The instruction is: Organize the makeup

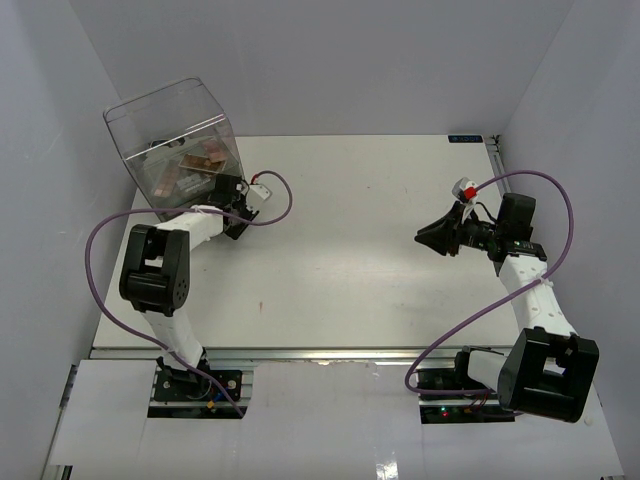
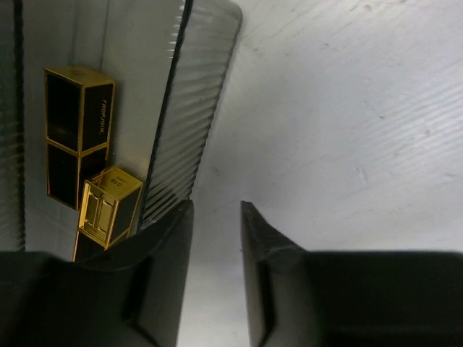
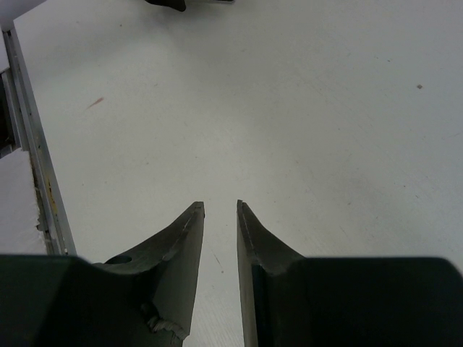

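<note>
While the left gripper [image 2: 217, 206] is hanging just beside the clear box [image 1: 165, 115] at the far left of the table [image 1: 350, 270], its two fingers are standing a little apart with nothing between them, and only bare tabletop is showing through the gap. In the left wrist view the box's ribbed wall [image 2: 177, 123] is running just left of the fingers. Two black-and-gold lipstick tubes [image 2: 76, 130] are lying behind that wall, inside the box. The longer one is sitting farther in. The shorter one, showing more gold [image 2: 108, 210], is lying just beside it and is partly hidden by the left finger; whether the two are touching I cannot tell. From above, pink-brown palettes [image 1: 195, 165] are showing through the clear plastic, low in the box; their number is too blurred to tell.

The right gripper [image 3: 221, 204] is hovering over the right side of the table, well apart from the box, and is pointing left. Its fingers are standing slightly apart, with a narrow strip of white table showing between them, and they are holding nothing
</note>
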Tool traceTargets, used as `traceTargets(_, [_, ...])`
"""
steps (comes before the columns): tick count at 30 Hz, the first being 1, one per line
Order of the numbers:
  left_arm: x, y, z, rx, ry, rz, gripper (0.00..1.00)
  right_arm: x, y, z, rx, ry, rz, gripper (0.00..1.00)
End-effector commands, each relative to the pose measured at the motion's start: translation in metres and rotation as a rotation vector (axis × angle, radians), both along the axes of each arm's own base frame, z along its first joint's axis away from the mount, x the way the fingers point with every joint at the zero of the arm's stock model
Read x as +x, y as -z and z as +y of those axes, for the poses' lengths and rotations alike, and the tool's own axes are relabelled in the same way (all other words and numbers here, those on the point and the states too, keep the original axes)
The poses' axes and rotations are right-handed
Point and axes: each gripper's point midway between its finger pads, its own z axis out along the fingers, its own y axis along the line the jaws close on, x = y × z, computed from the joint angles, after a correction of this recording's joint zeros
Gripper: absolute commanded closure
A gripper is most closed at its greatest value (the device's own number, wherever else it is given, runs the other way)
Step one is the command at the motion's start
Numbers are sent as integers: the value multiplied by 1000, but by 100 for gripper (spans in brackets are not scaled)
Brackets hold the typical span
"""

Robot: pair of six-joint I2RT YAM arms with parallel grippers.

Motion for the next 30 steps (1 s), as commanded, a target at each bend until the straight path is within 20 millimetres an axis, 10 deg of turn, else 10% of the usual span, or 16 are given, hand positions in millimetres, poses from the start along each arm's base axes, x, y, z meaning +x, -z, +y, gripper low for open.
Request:
traceTargets(1, [32,-30,13,12,-33,-146,51,2,-5,-1,4,-12,-35,69])
traceTargets(7, [44,-39,43,60,-134,-205,49,2,-5,0,4,-12,-35,68])
traceTargets(8, [45,-40,47,70,-146,-217,23,2,-5,-1,4,-11,-34,68])
traceTargets(10, [46,-43,55,84,-171,-247,2,2,-5,-1,4,-10,-34,68])
traceTargets(17, [48,-48,55,41,-191,-267,2,2,-5,-1,5,-8,-31,68])
traceTargets(25, [14,-90,-23,-268,-30,-293,2,6,-3,-4,0,15,-10,68])
traceTargets(30, [-31,-167,-78,-638,121,-409,2,14,1,-10,-24,70,33,62])
